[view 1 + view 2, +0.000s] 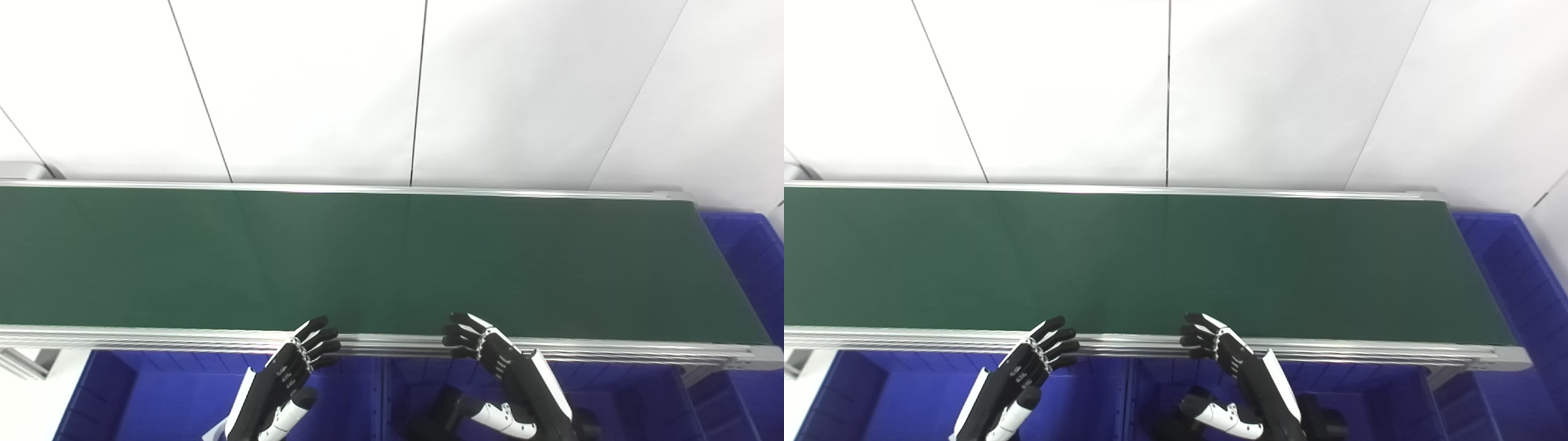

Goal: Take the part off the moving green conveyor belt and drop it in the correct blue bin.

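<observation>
The green conveyor belt (380, 257) runs across the whole picture, and no part lies on the stretch I see. My left hand (288, 380) hovers at the belt's near rail, left of centre, open with fingers spread and nothing in it. My right hand (502, 373) hovers at the same rail, right of centre, also open and holding nothing. Below the rail sit blue bins: one under the left hand (165, 398) and one under the right hand (618, 404). Dark shapes (438, 413) lie in the right bin under the hand; what they are I cannot tell.
Another blue bin (750, 257) stands past the belt's right end. A white panelled wall (392, 86) rises right behind the belt. The aluminium near rail (153, 338) separates the belt from the bins below.
</observation>
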